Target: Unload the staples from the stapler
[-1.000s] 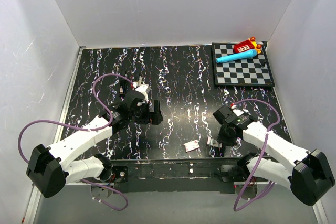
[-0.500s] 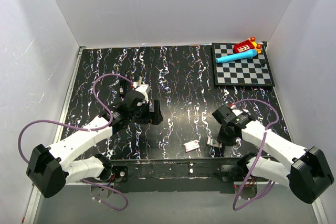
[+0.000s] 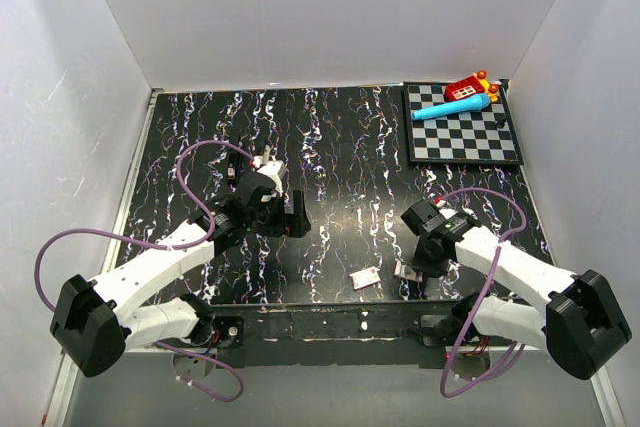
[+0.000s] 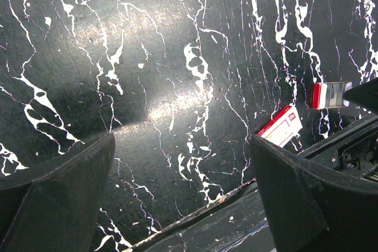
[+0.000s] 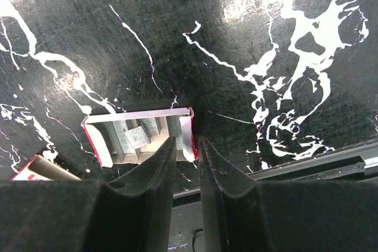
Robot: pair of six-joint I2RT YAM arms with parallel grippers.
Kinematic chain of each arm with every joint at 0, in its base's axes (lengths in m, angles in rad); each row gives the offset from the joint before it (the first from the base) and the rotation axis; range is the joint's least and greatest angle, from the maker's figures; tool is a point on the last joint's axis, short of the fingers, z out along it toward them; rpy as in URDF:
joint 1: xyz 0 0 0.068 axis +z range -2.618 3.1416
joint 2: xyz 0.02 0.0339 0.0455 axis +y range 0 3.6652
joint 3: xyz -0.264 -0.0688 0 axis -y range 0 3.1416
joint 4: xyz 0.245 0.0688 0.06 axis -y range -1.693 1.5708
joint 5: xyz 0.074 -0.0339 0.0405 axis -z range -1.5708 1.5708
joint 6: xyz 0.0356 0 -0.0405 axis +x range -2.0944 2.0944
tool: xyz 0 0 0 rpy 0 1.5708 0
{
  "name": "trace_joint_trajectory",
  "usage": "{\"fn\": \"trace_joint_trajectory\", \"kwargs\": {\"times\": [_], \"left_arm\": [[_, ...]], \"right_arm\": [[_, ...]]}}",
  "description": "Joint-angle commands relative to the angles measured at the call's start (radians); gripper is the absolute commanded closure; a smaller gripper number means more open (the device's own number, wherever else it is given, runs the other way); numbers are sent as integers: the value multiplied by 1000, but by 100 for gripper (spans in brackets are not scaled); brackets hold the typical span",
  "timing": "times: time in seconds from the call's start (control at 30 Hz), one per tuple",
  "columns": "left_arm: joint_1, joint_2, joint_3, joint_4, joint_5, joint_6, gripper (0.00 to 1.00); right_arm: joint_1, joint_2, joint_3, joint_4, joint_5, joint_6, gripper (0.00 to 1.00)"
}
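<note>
Left gripper point(image 4: 183, 157) wide open. Right gripper point(image 5: 186, 146) narrow, astride the end wall of the staple tray point(image 5: 133, 137), lower centre (grip unclear). Red-white box point(image 4: 280, 126) print too small to read. Stapler: cannot tell where.

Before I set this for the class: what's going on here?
The right gripper is low at the front of the table, its jaws narrowly apart on either side of the end wall of a small open tray of staples; whether it grips is unclear. A red-and-white flat box lies beside the tray. The left gripper hangs wide open above the table, holding nothing. No stapler can be picked out in these views.
</note>
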Motion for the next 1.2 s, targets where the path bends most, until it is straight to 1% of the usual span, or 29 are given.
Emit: {"fn": "trace_joint_trajectory", "kwargs": {"times": [0.0,0.47,1.17], "left_arm": [[-5,-9,-6,12,-17,3,2],[-5,-9,0,7,-17,9,2],[-4,-2,-9,16,-14,1,2]], "right_arm": [[-5,9,15,19,1,2,72],[-5,32,17,28,-10,-6,77],[-7,-30,24,-38,19,6,76]]}}
